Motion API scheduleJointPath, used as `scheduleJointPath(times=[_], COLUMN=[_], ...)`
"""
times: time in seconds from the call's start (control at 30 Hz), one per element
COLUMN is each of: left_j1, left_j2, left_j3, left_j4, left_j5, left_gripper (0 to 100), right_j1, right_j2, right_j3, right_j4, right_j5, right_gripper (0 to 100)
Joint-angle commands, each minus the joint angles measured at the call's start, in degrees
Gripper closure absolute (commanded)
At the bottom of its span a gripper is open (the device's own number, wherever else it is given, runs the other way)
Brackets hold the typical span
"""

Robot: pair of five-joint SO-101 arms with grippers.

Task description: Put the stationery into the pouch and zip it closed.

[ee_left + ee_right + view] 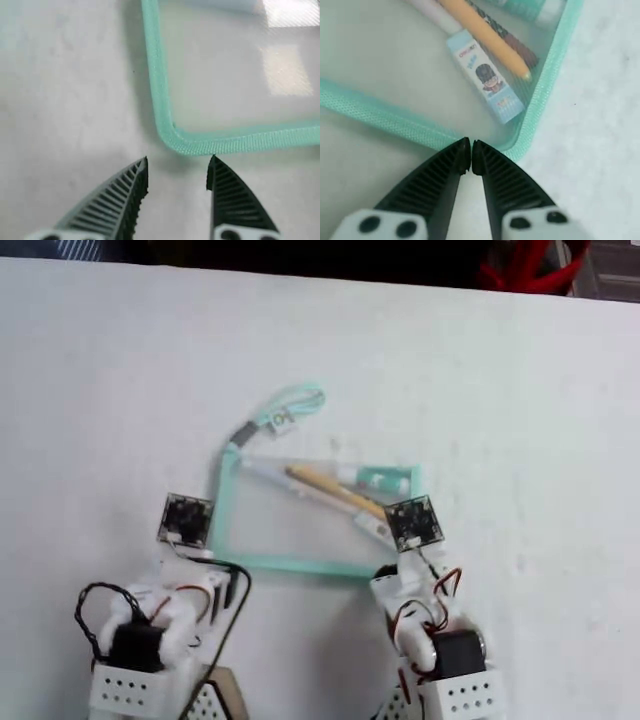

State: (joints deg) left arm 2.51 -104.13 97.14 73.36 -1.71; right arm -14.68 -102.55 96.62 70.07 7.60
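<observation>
Pretty plain setup tbh: a big white table [520, 390] with a matte, faintly mottled top, evenly lit, with only soft shadows on it. Past the table's far edge the room is just a dark strip [300, 255]. Beyond the table's far right corner there's a red tangle [525, 265] with a grey bit [615, 260] beside it, can't tell what either is. Beyond the far left corner is something blue-grey and striped [75, 248]. A tan block [228, 695] sits at the table's near edge.

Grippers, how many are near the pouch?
2. The left gripper is open beside one near corner of the pouch; the right gripper is shut at the other.
</observation>
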Motion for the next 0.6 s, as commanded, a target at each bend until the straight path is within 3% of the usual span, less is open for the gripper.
scheduleJointPath(times=[0.0, 0.57], left_j1=[0.1, 0.2], left_j2=[-0.5, -0.5], left_j3=[-0.1, -0.1], left_j4=[0.3, 0.3], left_j5=[0.6, 0.5], left_gripper=[80, 80], right_j1=[0.0, -0.4], right_j2=[0.7, 0.4], right_j3=[0.4, 0.4], right_j4=[0.6, 0.6], right_j5=[-0.1, 0.0], right_gripper=[98.1, 98.1])
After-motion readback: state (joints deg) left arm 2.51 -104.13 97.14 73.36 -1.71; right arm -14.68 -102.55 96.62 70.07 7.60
